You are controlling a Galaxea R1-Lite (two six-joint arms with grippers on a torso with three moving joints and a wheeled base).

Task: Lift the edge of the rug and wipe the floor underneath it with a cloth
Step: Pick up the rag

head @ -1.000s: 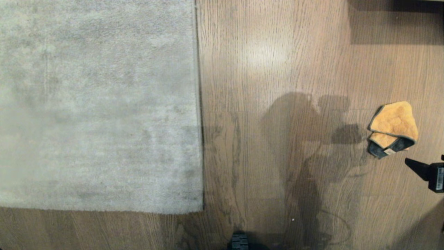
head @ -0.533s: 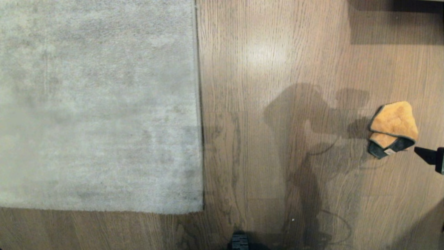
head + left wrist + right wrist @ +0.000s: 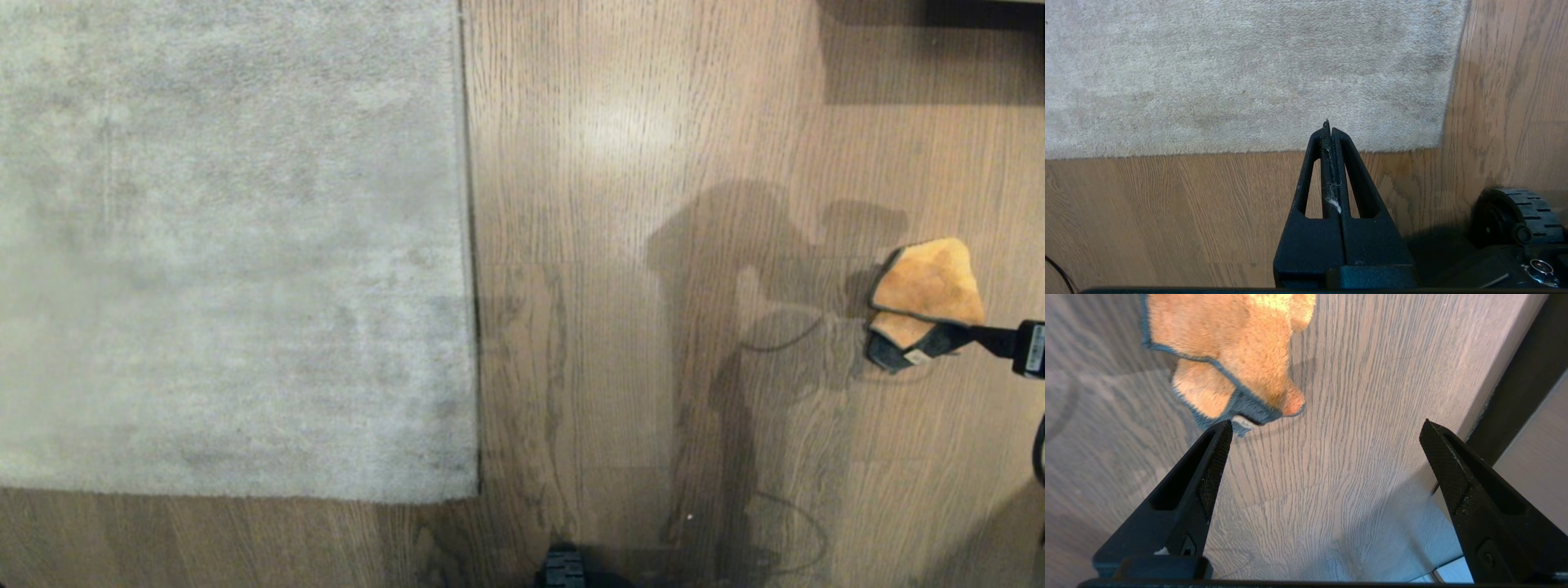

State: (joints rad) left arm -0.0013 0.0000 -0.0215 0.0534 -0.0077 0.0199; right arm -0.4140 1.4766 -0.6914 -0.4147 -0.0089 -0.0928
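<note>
Orange-tan and fuzzy with a dark grey trim, the small folded cloth (image 3: 927,298) lies on the brown wood-grain plank floor (image 3: 653,367), well apart from the straight edge of the pale grey-beige short-pile rug (image 3: 467,327), which lies flat. I judge the step in hand to be fetching the cloth; the lifting and wiping are not yet begun.

My right gripper (image 3: 1327,449) hangs just beside the cloth, jaws spread wide, one fingertip (image 3: 1220,437) at the cloth's dark trimmed corner and the other over bare floor. Only that corner sits near the gap, so the next move calls for shifting sideways until the folded bulk sits between the jaws, then lowering and closing.

My left gripper (image 3: 1329,130) is parked near the rug's corner, jaws pressed together and holding nothing.
</note>
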